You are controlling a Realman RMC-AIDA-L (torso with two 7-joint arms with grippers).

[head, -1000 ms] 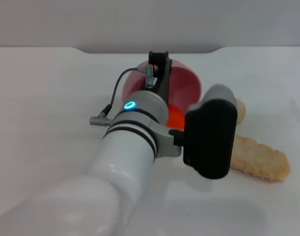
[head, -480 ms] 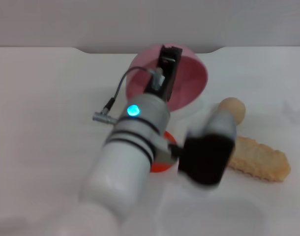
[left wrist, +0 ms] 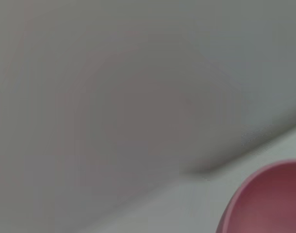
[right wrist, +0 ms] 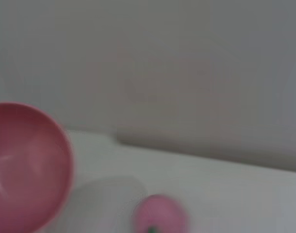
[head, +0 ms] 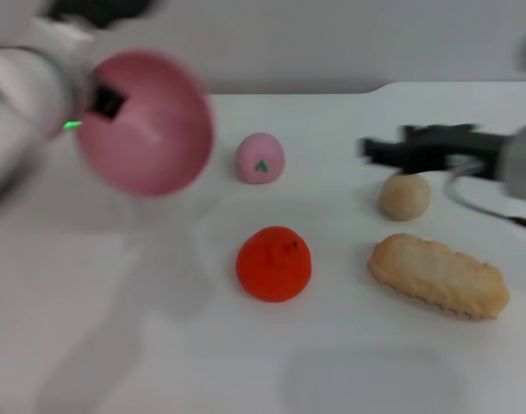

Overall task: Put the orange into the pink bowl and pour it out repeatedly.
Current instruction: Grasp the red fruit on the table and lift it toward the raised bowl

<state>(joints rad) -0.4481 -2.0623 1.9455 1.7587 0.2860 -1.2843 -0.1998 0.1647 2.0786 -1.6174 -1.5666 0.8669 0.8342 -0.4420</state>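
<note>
The orange (head: 273, 263) lies on the white table (head: 116, 345), near the middle, with nothing touching it. The pink bowl (head: 151, 138) hangs in the air at the upper left, tipped on its side with its empty inside facing the middle of the table. My left gripper (head: 106, 102) is shut on its rim, one black finger showing inside. The bowl's rim (left wrist: 269, 204) also shows in the left wrist view, and the bowl (right wrist: 26, 165) in the right wrist view. My right gripper (head: 375, 148) reaches in from the right, above the table, well clear of the orange.
A small pink ball (head: 260, 159) with a green mark sits behind the orange; it (right wrist: 160, 216) also shows in the right wrist view. A beige ball (head: 405, 196) and a long ridged biscuit (head: 439, 276) lie at the right. A grey wall runs behind the table.
My left arm has swung from the table's middle up to the far left, carrying the bowl. The orange now lies uncovered on the table. My right arm has come in from the right.
</note>
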